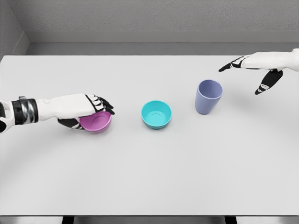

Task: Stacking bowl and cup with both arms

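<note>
On the white tabletop (pixel 149 177), a pink bowl (pixel 96 122) is gripped at its rim by the left robot hand (pixel 86 111), fingers curled over it and thumb beneath. A teal bowl (pixel 156 114) is set upright near the middle. Farther right, a lavender cup (pixel 208 96) is stood upright. Beyond it, the right robot hand (pixel 252 67) is held open, fingers spread, above the tabletop.

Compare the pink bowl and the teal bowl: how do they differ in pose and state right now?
The round pink plastic bowl is tilted and gripped by the left hand; the round teal plastic bowl sits upright, and no hand touches it. The pink bowl is on the table's left side, the teal bowl near the middle. Both look alike in size and shape, and both are empty.
</note>
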Controlling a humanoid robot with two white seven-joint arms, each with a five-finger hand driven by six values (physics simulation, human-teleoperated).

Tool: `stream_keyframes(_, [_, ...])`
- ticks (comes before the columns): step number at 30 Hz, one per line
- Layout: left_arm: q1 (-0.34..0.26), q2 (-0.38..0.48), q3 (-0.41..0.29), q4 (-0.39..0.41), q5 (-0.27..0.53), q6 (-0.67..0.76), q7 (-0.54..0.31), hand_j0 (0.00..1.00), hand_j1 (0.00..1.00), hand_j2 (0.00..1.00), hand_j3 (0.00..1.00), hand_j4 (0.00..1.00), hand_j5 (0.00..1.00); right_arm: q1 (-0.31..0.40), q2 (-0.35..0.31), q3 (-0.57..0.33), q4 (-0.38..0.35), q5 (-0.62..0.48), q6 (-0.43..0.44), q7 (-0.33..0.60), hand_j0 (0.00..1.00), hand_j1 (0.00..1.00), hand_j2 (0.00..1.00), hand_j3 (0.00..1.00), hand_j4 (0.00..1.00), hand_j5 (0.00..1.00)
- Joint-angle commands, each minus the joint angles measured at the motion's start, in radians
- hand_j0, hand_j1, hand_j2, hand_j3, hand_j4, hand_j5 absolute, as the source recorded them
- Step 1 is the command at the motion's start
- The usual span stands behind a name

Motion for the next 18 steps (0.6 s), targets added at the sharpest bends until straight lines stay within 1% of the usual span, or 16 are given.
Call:
stream_keyframes(1, [0.0, -0.019, 0.001, -0.008, 0.007, 0.003, 0.001, 0.7, 0.7, 0.7, 0.7, 0.7, 0.7, 0.0, 0.0, -0.002, -0.001, -0.006, 0.002, 0.0, 1.0, 1.0, 1.0, 1.0, 1.0, 1.0])
stream_keyframes(4, [-0.009, -0.026, 0.001, -0.025, 0.006, 0.003, 0.0, 0.7, 0.7, 0.7, 0.7, 0.7, 0.7, 0.0, 0.0, -0.002, -0.002, -0.006, 0.002, 0.0, 1.0, 1.0, 1.0, 1.0, 1.0, 1.0])
stream_keyframes(7, [-0.017, -0.045, -0.001, -0.025, 0.005, 0.003, -0.002, 0.7, 0.7, 0.7, 0.7, 0.7, 0.7, 0.0, 0.0, -0.002, -0.002, -0.006, 0.002, 0.0, 1.0, 1.0, 1.0, 1.0, 1.0, 1.0])
stream_keyframes(12, [-0.02, -0.046, -0.001, -0.031, 0.005, 0.003, -0.002, 0.7, 0.7, 0.7, 0.7, 0.7, 0.7, 0.0, 0.0, -0.002, -0.004, -0.006, 0.002, 0.0, 1.0, 1.0, 1.0, 1.0, 1.0, 1.0])
stream_keyframes(17, [-0.023, -0.076, -0.001, -0.03, 0.003, 0.003, -0.005, 0.7, 0.7, 0.7, 0.7, 0.7, 0.7, 0.0, 0.0, -0.002, -0.005, -0.006, 0.002, 0.0, 1.0, 1.0, 1.0, 1.0, 1.0, 1.0])
stream_keyframes(18, [-0.032, -0.078, -0.003, -0.031, 0.003, 0.003, -0.005, 0.7, 0.7, 0.7, 0.7, 0.7, 0.7, 0.0, 0.0, -0.002, -0.005, -0.006, 0.002, 0.0, 1.0, 1.0, 1.0, 1.0, 1.0, 1.0])
